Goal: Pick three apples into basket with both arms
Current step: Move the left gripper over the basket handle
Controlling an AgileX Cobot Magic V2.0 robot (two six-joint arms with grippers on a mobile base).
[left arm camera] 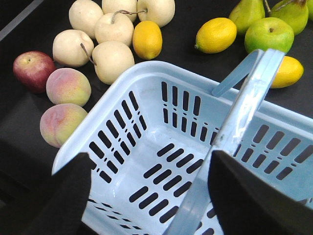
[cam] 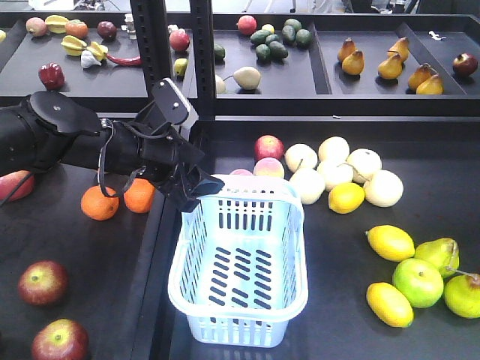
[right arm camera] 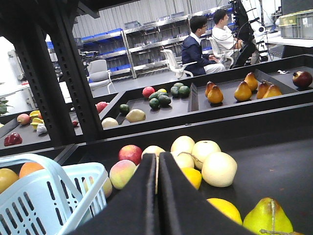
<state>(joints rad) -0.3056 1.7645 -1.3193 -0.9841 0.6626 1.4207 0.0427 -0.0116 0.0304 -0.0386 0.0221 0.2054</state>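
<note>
Two apples are seen on the counter, well to the left of the left claw and nearer the camera. A third red fruit behind the arm is mostly hidden and cannot be identified. The left claw is held open and empty, with a corner of the basket directly beneath it. Its fingers are spread across the rim, and the handle is just beside the right one. Nothing is seen in the basket, so an apple is judged to need fetching first. The claw should be raised clear of the handle and swung left. It should then be lowered over one apple and closed about its widest part, with the oranges under the arm avoided. The right claw, with the basket to its left, is closed on nothing and would need opening before any grasp.
</note>
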